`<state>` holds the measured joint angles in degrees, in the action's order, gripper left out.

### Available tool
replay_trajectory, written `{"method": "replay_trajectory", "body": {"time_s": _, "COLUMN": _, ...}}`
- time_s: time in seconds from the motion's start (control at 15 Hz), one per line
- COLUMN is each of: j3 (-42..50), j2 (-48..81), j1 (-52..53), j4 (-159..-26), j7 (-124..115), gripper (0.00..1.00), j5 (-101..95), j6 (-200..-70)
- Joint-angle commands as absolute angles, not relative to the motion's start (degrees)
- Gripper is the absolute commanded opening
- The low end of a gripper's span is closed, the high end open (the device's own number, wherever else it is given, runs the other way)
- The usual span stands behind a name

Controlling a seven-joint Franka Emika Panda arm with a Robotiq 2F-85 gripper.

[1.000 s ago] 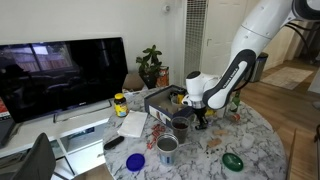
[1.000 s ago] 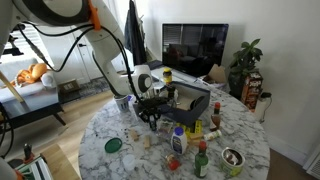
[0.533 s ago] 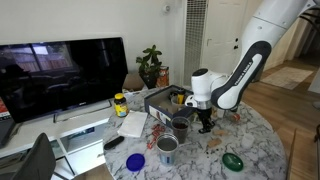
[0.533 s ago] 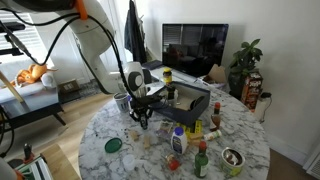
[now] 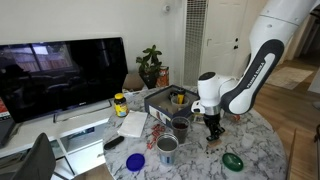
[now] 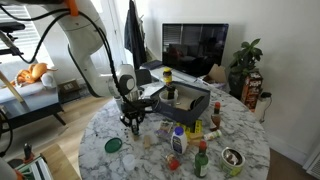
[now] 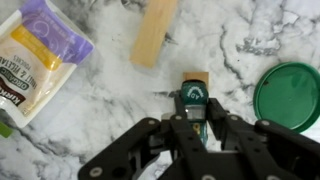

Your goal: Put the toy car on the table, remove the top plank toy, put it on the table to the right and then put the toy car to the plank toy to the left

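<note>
Gripper [image 7: 193,115]: we see it clamped on the toy car [image 7: 193,98].
Car axis: near-to-far, roughly like the plank toy [image 7: 155,32].

The round marbled table [image 7: 100,112] holds a wooden plank [image 7: 155,32], a round green lid [image 7: 291,95] and a food packet [image 7: 38,58] with a purple top, all lying apart.

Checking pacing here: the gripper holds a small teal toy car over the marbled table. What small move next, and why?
In the wrist view the gripper is closed on the small teal toy car over the white-and-grey marbled table, apart from the light wooden plank. So probably ease straight down until the car rests there.
</note>
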<state>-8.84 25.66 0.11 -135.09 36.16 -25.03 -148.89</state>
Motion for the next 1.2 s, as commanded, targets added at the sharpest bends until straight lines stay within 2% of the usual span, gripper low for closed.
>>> {"method": "replay_trajectory", "body": {"time_s": 0.0, "j3": -8.7, "j2": 23.6, "j1": 0.5, "j4": -138.4, "j7": 36.7, "gripper": 0.07, "j5": -23.9, "j6": -150.2}}
{"method": "replay_trajectory", "body": {"time_s": 1.13, "j3": -6.6, "j2": 24.7, "j1": 2.8, "j4": -138.1, "j7": 31.6, "gripper": 0.07, "j5": -26.2, "j6": -151.3}}
